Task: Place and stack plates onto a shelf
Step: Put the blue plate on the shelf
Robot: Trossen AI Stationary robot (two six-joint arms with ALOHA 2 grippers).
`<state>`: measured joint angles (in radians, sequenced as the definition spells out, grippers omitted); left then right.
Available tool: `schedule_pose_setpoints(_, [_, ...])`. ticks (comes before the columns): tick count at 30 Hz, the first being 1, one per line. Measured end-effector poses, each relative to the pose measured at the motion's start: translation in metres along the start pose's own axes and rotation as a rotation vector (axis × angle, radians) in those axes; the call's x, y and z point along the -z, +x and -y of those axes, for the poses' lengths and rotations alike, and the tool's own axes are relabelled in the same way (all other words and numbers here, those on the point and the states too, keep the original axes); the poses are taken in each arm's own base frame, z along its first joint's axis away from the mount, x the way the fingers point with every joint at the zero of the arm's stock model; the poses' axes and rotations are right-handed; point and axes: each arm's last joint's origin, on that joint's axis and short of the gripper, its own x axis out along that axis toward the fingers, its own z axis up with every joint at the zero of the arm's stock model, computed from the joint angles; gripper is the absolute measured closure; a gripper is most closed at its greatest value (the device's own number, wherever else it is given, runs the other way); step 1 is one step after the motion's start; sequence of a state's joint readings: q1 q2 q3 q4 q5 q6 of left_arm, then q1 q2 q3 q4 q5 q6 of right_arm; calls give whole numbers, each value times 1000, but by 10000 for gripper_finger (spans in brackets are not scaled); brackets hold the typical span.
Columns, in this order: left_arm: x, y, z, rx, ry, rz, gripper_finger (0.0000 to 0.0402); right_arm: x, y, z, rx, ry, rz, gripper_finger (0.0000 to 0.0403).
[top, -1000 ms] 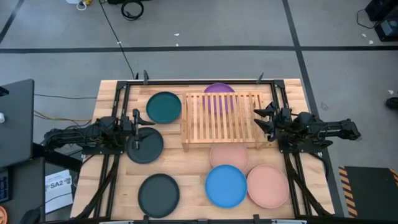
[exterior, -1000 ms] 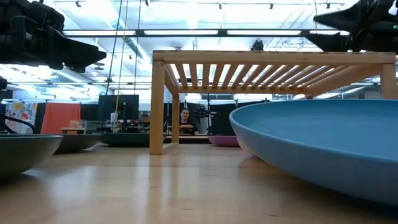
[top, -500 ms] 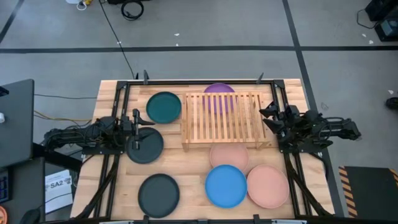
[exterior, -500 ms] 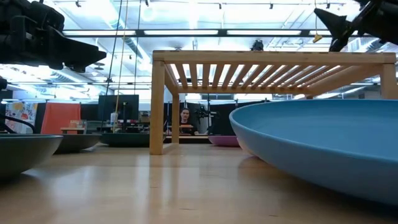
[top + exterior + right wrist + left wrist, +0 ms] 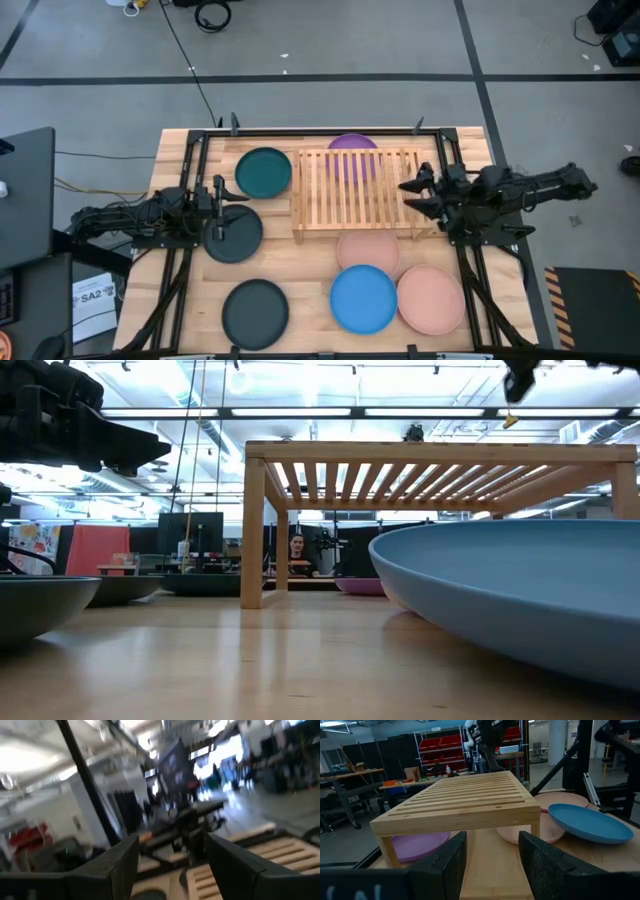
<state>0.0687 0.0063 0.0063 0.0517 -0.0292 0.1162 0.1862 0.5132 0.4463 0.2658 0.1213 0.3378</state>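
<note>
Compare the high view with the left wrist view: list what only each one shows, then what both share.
Only the high view: the dark teal plate, two black plates, and both arms, with the open left pincer over one black plate and the open right pincer at the shelf's right end.
Only the left wrist view: red bins on racks behind.
Both: the shelf, empty on top, purple plate, blue plate.

shelf mid-table, plates around it
</note>
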Motion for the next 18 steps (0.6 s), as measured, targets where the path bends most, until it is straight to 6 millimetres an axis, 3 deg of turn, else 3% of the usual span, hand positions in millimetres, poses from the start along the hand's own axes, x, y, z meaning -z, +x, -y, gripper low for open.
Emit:
schedule_pose_setpoints(9, [0,0,0,0,0,-1,216,-27,66,-51,90,-7,-393,177])
schedule_pose_setpoints(18, [0,0,0,1,0,-3,216,-14,110,-91,163,65,-603,177])
